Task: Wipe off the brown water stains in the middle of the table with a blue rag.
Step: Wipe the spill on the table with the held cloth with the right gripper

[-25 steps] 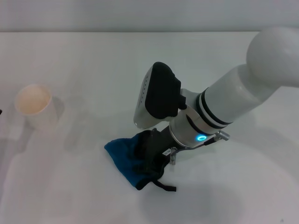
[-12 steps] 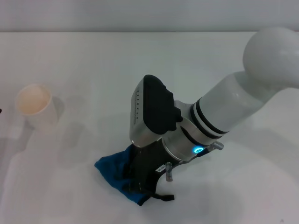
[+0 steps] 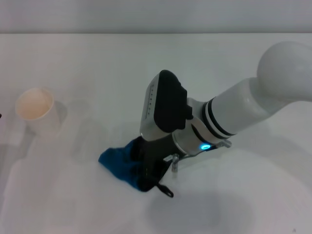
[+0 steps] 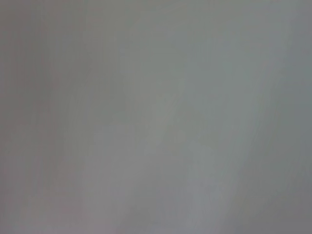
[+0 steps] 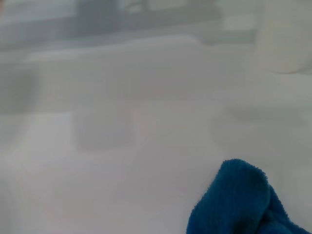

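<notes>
My right end effector (image 3: 146, 168) is down at the middle of the surface (image 3: 87, 63), at the blue rag (image 3: 119, 163). My wrist housing, a glossy white shell capped with a matte black block, covers the fingers from above, so I cannot tell how wide they stand or whether they grip the cloth or only bear on it. A small blue ring light glows on the wrist collar, just below two black bands.

The blue rag is a soft, napped cloth, crumpled into a bunched wedge that sticks out from under my end effector toward my left. In the right wrist view its fuzzy, rounded fold (image 5: 241, 204) rises off the smooth white top. A short black loop strap (image 3: 165, 190) trails from the near side of the cloth, lying flat on the surface.

The surface is broad, plain and smooth, white with a faint sheen. I cannot make out any brown water stains on it around the rag.

A white paper cup (image 3: 36, 111) stands upright, well apart, far to my left, its inside pale tan.

My left wrist view shows only a featureless grey blur.
</notes>
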### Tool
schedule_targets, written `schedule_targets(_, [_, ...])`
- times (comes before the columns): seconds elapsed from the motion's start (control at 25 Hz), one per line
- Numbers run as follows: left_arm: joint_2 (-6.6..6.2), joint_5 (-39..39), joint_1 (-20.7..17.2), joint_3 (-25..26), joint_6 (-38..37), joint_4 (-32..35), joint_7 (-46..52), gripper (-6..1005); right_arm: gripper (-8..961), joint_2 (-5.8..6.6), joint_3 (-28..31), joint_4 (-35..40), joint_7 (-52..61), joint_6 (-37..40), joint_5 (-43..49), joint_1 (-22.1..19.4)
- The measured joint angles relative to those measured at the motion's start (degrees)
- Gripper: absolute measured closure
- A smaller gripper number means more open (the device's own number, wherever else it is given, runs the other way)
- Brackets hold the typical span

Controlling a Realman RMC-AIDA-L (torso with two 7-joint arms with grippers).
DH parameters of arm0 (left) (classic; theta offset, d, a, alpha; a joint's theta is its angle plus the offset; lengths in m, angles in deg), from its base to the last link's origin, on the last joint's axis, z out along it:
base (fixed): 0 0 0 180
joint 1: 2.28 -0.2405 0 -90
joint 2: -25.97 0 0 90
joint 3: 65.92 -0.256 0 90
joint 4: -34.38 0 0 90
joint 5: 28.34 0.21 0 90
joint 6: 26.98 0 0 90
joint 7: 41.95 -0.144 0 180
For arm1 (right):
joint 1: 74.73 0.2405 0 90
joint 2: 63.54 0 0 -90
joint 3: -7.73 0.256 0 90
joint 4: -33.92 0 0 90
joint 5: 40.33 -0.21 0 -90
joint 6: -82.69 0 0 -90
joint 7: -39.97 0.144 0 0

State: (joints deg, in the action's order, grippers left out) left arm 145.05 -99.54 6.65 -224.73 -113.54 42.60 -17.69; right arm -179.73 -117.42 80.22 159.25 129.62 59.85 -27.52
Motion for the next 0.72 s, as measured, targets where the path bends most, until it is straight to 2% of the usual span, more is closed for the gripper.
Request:
schedule_targets(0.4, [0.01,0.0,-0.6,0.0,0.0,0.2,0.0,123,817,0.23,2.5,-3.4,-0.1,-6.2,0.8,0.0])
schedule_targets(0.72, [0.01,0.0,-0.6,0.0,-0.2,0.1,0.0,124,816,0.48,11.7,-6.2,-0.3,-7.8,6.4,-1.3])
